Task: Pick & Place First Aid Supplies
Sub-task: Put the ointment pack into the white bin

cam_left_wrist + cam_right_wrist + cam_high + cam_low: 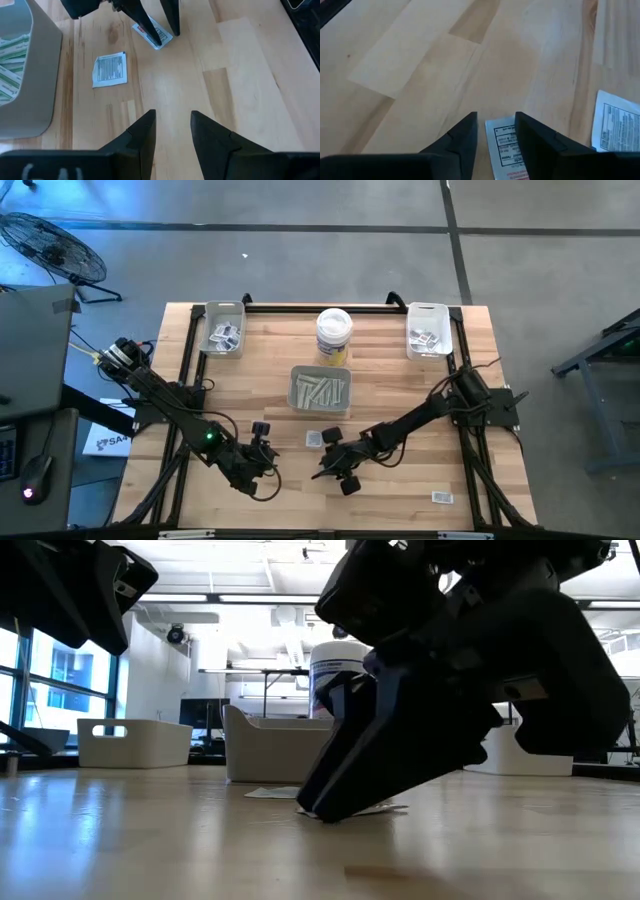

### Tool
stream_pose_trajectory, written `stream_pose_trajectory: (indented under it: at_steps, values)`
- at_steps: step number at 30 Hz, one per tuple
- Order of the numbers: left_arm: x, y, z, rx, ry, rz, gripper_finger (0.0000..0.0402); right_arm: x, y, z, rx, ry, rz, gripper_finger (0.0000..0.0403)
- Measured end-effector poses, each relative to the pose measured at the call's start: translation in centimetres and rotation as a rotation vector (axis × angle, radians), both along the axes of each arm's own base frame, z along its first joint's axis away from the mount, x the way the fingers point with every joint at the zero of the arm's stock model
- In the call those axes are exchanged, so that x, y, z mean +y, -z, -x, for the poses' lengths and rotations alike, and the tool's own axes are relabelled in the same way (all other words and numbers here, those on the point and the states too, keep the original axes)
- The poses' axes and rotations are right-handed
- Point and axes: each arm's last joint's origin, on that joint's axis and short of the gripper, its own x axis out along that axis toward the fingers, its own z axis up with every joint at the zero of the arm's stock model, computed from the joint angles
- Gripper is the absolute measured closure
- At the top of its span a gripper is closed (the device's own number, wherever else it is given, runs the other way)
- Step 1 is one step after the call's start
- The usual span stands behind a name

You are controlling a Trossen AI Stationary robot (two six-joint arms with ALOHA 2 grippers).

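Observation:
A small white square packet with dark and red print (501, 145) lies flat on the wood, between the fingertips of my open right gripper (495, 125), which is down at the table near its middle (325, 467). A second square packet (313, 439) lies flat just beyond it, also seen in the left wrist view (110, 70). A third packet (442, 497) lies near the table's near right corner. My left gripper (172, 117) is open and hovers over bare wood to the left of the right gripper (270, 445). My right gripper comes slanting down from the table's right side, with its open fingers astride the printed packet's edge (161, 39). One fingertip (156, 37) lies over the packet, and in the low view the tips (320, 810) reach the table at the packet's edge. The packet stays flat on the wood.
A grey tray (320, 391) with long pale strips stands at the table's middle, and the white tub with a yellow label (334, 335) stands behind it. Two trays with packets stand at the far left (222, 330) and far right (428, 330). Bare wood lies along the near edge.

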Motion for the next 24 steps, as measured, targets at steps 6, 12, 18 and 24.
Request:
stream_pose_trajectory:
  at_steps: [6, 12, 18, 24]
  values:
    - [0.0, 0.0, 0.0, 0.004, 0.005, 0.004, 0.0282, -0.3, 0.4, 0.1, 0.03, 0.04, 0.03, 0.0297]
    - [0.0, 0.0, 0.0, 0.004, 0.005, 0.005, 0.0282, -0.9, 0.6, 0.2, 0.082, 0.103, 0.017, 0.0329]
    - [0.0, 0.0, 0.0, 0.005, 0.005, 0.005, 0.0282, -0.9, 0.6, 0.2, 0.073, 0.117, 0.012, 0.0368]
    - [0.0, 0.0, 0.0, 0.005, 0.006, 0.005, 0.0282, -0.3, -0.8, 0.7, 0.059, 0.108, -0.005, 0.04]
